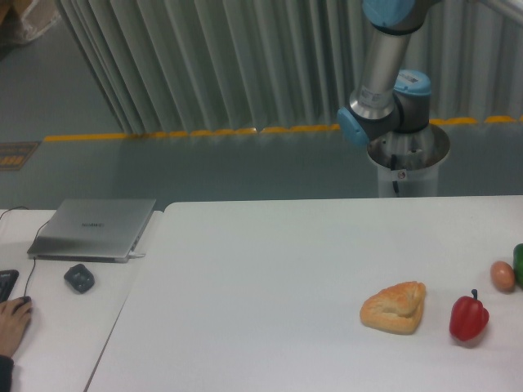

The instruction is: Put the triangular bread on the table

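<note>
My gripper is out of frame; its state I cannot tell. Only my arm (pixel 384 73) shows, rising behind the table (pixel 270 269). Bread (pixel 395 307) lies there, just beside a red pepper (pixel 468 318).

The arm (pixel 384 73) rises from its base behind the far edge, its hand out of view.
</note>
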Controlling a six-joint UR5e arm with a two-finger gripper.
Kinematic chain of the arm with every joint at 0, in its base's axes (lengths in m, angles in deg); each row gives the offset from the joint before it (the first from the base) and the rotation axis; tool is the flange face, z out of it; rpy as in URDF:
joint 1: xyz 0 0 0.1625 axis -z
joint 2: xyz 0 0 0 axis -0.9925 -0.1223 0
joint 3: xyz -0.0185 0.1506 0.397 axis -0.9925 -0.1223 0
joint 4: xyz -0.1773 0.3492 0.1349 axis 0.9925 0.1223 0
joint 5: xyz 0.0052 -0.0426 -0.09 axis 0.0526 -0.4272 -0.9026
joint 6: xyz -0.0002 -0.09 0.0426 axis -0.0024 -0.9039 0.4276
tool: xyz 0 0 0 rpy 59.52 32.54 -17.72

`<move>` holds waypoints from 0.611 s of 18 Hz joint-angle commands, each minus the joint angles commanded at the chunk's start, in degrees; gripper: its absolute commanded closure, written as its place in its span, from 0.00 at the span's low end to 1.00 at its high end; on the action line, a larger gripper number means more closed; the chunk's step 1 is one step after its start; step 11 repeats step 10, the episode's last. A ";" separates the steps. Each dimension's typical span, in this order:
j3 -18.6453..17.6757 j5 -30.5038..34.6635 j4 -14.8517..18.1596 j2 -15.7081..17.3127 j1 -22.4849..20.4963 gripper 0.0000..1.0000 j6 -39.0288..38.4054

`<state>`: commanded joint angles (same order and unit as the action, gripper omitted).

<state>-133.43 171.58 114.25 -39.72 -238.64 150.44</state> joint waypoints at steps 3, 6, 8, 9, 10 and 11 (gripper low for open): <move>-0.79 0.00 0.61 0.87 1.58 0.00 -0.27; -1.85 0.00 0.88 1.93 2.11 0.00 -2.56; -2.11 0.00 0.88 2.02 2.11 0.00 -2.65; -2.11 0.00 0.88 2.02 2.11 0.00 -2.56; -2.11 0.00 0.88 2.11 2.11 0.00 -2.65; -2.11 0.00 0.88 2.11 2.11 0.00 -2.65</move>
